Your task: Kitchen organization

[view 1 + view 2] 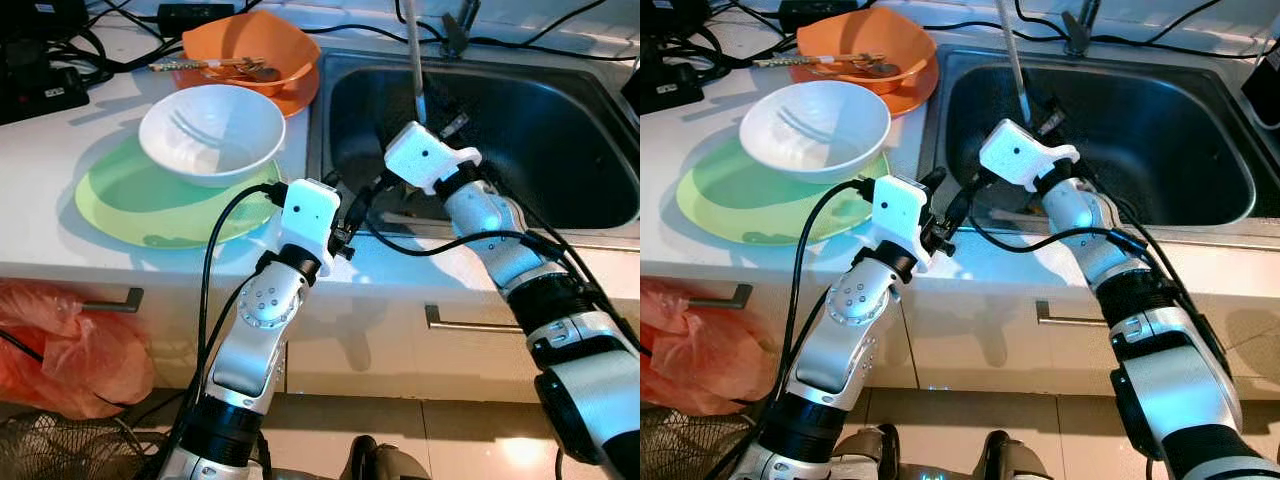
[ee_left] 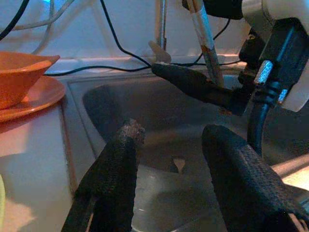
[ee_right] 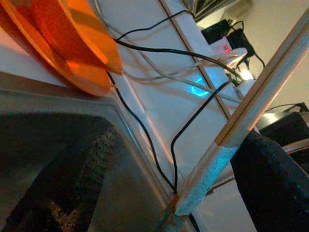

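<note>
From the head camera, looking down at a white kitchen counter (image 1: 60,215) with a steel sink (image 1: 560,140) set into it on the right. On the counter to the left sit a white bowl (image 1: 212,132) resting on a green plate (image 1: 150,205), and behind them an orange bowl (image 1: 250,50) on an orange plate (image 1: 300,92), with cutlery (image 1: 215,68) lying inside the orange bowl. Black cables (image 1: 70,50) run along the back of the counter. An orange plastic bag (image 1: 60,350) hangs at the cabinet front, lower left.

The right gripper (image 1: 428,112) reaches over the sink's near left part and has its fingers spread wide around a long pale stick-like utensil (image 1: 412,50) that stands nearly upright, its upper end rising out of the top of the picture. The left gripper (image 1: 355,205) hovers at the sink's front left edge, just beside the right arm.

From the left wrist camera, the left gripper's two black fingers (image 2: 118,169) are spread apart with nothing between them, pointing into the sink basin. Beyond them one black finger of the right gripper (image 2: 193,84) crosses the view, with the utensil (image 2: 205,41) above it.

From the right wrist camera, the utensil (image 3: 256,111) runs diagonally, wooden along most of its length with a whitish band lower down, lying against one black finger (image 3: 273,183) of the right gripper. The orange plate's rim (image 3: 63,58) and cables on the white counter lie beyond.
</note>
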`<state>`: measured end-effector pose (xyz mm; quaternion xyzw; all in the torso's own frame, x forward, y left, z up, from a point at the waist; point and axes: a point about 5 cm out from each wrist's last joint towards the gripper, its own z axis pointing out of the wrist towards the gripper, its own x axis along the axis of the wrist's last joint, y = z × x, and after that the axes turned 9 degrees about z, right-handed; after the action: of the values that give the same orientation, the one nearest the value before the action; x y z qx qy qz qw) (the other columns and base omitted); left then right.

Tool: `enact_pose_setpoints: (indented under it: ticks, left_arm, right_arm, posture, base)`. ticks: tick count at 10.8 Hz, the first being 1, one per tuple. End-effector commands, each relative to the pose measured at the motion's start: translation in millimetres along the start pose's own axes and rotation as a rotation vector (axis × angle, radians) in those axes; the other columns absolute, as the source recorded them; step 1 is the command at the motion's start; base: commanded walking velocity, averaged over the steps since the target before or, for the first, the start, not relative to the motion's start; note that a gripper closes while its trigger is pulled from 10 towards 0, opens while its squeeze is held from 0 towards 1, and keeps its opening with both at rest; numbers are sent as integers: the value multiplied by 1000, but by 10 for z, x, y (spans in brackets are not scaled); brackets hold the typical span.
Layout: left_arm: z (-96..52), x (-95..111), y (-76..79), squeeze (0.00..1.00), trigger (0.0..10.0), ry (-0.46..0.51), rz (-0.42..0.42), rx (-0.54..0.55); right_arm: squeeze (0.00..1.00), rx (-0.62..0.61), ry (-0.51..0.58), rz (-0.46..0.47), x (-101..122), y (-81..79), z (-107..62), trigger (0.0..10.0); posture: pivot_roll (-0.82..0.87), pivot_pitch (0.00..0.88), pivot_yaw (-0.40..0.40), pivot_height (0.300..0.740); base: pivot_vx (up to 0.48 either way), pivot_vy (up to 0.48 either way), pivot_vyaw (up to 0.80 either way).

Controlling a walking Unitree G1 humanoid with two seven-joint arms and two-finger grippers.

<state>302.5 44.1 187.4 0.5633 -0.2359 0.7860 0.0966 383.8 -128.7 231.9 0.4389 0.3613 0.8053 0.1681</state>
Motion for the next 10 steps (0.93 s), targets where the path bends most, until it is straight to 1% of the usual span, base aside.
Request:
enact_pose_setpoints:
  ticks: [1, 3, 4, 6, 8, 9, 10]
  left_arm:
    - [-12, -96, 80, 0, 10000, -47, 3, -29]
    - [-12, -98, 79, 0, 10000, -48, 10, -31]
    - [-13, -98, 80, 0, 10000, -48, 12, -33]
    - [-12, -100, 94, 0, 10000, -47, 17, -40]
    - [-12, -104, 90, 0, 10000, -49, 16, -37]
    - [-11, -105, 83, 0, 10000, -48, 7, -32]
    - [-10, -104, 79, 0, 10000, -48, 6, -31]
  right_arm:
    - [0, -5, 10, -4, 16, 36, 23, 10000]
    - [0, 2, 12, -55, 6, 51, 19, 10000]
    - [0, 24, 34, -148, 21, 54, 21, 10000]
    - [0, 67, 53, -234, 32, 12, 21, 10000]
    - [0, 40, 45, -179, 34, 42, 29, 10000]
    - [0, -51, 2, 16, 24, 134, 64, 10000]
    - [0, -102, -23, 92, 9, 198, 81, 10000]
  posture:
    - [149, 177, -66, 740]
    - [149, 177, -66, 740]
    - [145, 176, -64, 740]
    - [146, 177, -63, 740]
    - [147, 175, -63, 740]
    - [147, 173, -63, 740]
    - [147, 173, -63, 740]
  base:
    - [0, 0, 0]
    - [0, 0, 0]
    - [0, 0, 0]
    - [0, 0, 0]
    - [0, 0, 0]
    - [0, 0, 0]
    - [0, 0, 0]
